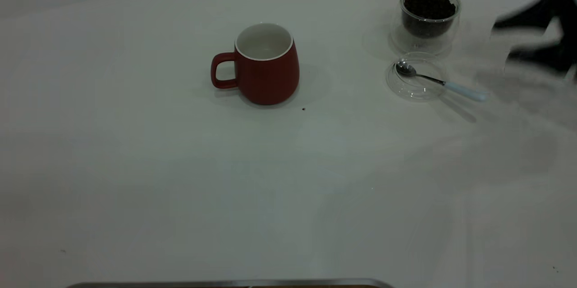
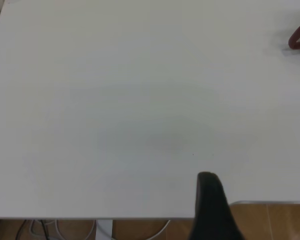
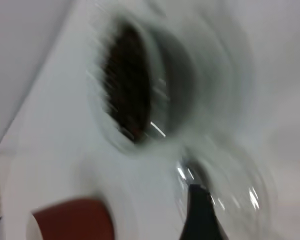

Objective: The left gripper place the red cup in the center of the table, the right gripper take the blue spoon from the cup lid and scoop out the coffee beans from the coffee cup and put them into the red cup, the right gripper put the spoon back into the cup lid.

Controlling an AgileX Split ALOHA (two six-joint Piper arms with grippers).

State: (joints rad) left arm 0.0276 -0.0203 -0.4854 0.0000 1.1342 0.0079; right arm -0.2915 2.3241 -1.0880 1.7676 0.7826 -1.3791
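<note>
one red cup (image 1: pixel 266 67), white-lined

Light is dim, flat, greyish in exterior view; white table (image 1: pixel 135 166) looks dull, no hard glare. Soft shadow spreads right of red cup (image 1: pixel 266 65); spoon (image 1: pixel 439 81) throws a thin shadow toward the near edge. Small highlights on glass cup (image 1: pixel 426 17) and lid (image 1: pixel 414 81). Right gripper (image 1: pixel 547 31) is a dark motion smear at the frame edge. Left wrist view brighter, washed out, low contrast. Right wrist view heavily motion-blurred; beans (image 3: pixel 127 82) and glass streaked.
</note>
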